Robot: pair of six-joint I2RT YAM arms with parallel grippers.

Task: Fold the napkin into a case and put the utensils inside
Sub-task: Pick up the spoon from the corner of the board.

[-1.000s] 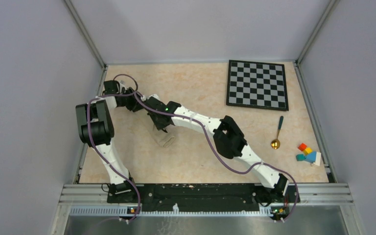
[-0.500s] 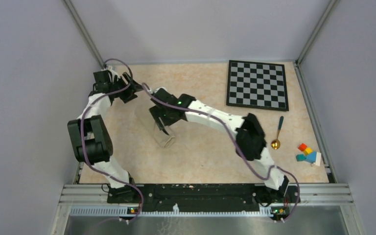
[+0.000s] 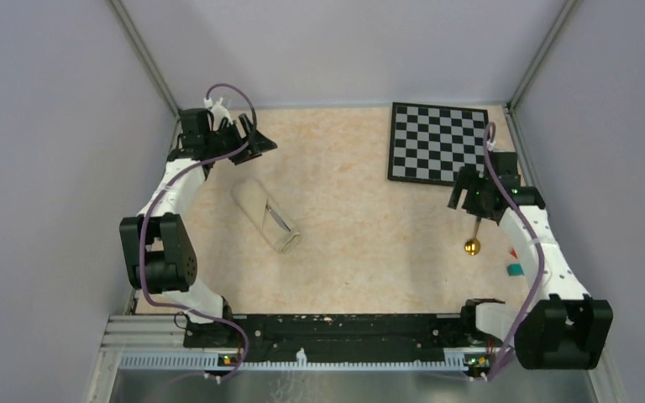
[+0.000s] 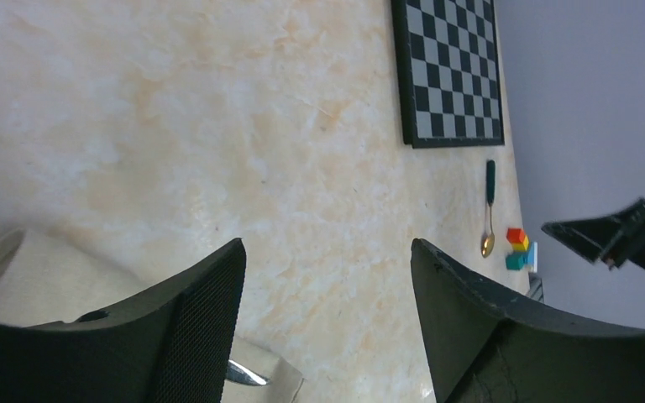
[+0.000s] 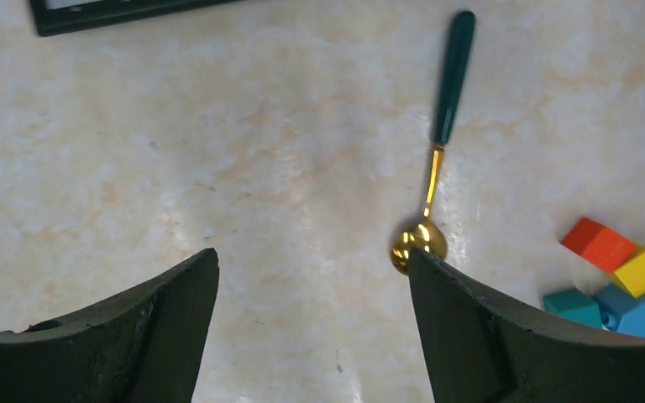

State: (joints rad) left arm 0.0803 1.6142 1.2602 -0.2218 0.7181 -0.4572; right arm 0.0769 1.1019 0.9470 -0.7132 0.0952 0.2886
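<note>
Currently: nothing held, jaws wide on both sides

Left gripper (image 3: 256,143) is at the far-left corner, spread on nothing. The case (image 3: 266,216) lies near it on the table, apart. Left wrist view shows the knife (image 4: 245,374), a silver end at the case's mouth; overhead gives only a thin dark line. Checkered board (image 3: 442,144) is far right. Right gripper (image 3: 473,195) is spread above the spoon (image 5: 435,159). Overhead hides the handle; the wrist view shows it whole, bowl just beside one finger, blocks (image 5: 617,273) near.
</note>
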